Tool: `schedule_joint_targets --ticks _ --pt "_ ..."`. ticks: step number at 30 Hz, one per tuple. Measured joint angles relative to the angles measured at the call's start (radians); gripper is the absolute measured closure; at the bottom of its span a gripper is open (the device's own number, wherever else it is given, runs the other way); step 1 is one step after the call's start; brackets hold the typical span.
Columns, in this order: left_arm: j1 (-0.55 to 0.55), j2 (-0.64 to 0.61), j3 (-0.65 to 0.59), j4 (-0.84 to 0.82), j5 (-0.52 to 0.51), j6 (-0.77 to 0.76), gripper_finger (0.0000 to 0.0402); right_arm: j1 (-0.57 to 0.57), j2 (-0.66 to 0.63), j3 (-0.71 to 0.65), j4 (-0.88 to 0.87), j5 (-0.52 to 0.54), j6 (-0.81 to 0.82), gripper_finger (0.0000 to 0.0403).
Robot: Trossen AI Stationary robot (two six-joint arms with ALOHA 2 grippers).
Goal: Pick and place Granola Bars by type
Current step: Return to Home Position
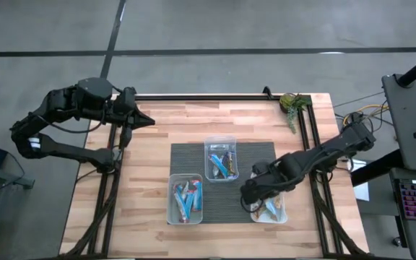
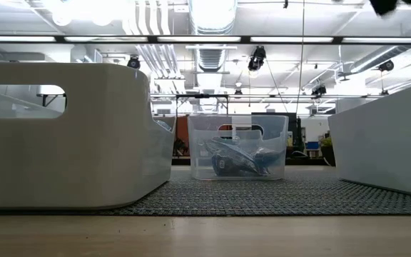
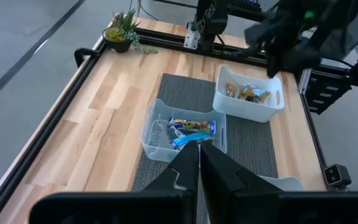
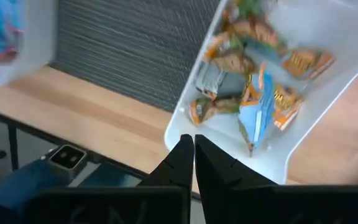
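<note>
Granola bars lie sorted in three tubs on a dark mat. The far middle tub (image 1: 220, 159) (image 3: 185, 129) holds blue and dark bars (image 2: 237, 163). Bright blue bars fill the near left tub (image 1: 185, 200). In the near right tub (image 1: 271, 209) (image 4: 272, 81) are orange bars and one blue bar (image 4: 258, 115). My right gripper (image 1: 245, 196) (image 4: 193, 147) hovers shut and empty over that tub's near left rim. My left gripper (image 1: 150, 120) (image 3: 199, 149) waits shut at the table's far left edge, above the wood.
A woven dark mat (image 1: 222, 193) lies under the tubs on the wooden table. A small green plant (image 1: 292, 105) (image 3: 122, 28) stands at the far right corner. Black rails (image 1: 193, 97) frame the table. Bare wood (image 1: 146, 180) runs left of the mat.
</note>
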Motion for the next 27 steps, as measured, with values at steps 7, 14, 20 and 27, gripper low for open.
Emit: schedule_joint_targets --ticks 7,14,20,27 --pt "0.000 0.000 0.000 0.000 0.000 0.006 0.0402 0.001 -0.001 0.270 -0.148 0.197 -0.247 0.0394" --pt "0.000 0.000 0.000 0.002 -0.019 0.007 0.0402 -0.018 -0.001 0.529 -0.142 0.390 -0.649 0.0394" --pt "0.000 0.000 0.000 0.003 -0.029 0.006 0.0402 -0.025 -0.002 0.716 -0.109 0.507 -1.007 0.0394" --pt "0.000 0.001 0.000 0.010 -0.030 0.010 0.0402 -0.026 -0.002 0.841 -0.077 0.513 -1.059 0.0394"
